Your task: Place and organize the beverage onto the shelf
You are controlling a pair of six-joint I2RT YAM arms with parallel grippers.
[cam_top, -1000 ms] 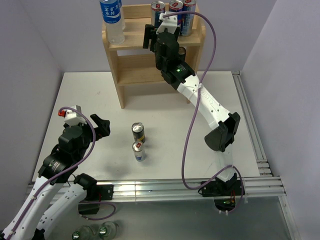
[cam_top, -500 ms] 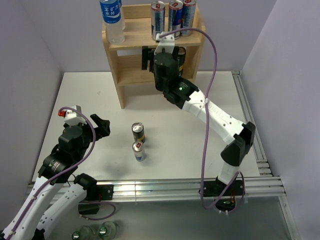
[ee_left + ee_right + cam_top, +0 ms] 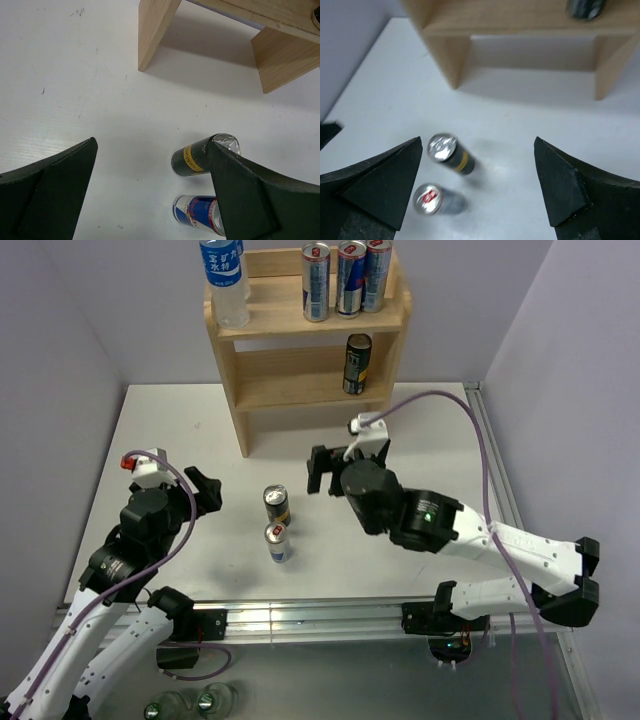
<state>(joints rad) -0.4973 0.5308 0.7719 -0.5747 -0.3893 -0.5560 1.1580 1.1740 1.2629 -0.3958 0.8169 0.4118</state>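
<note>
Shelf (image 3: 300,392) of pale wood, two slim cylindrical cans (image 3: 277,505) standing, left tool (image 3: 152,144) and right tool (image 3: 477,142) apart

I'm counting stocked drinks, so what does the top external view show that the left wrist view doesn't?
Only top external: the water bottle and three cans on the shelf's top tier, the whole dark can on the lower tier, the right gripper. Only left wrist: small scuffs on the table. Both: the yellow-banded can and blue can standing on the table, plus the open left gripper.
</note>
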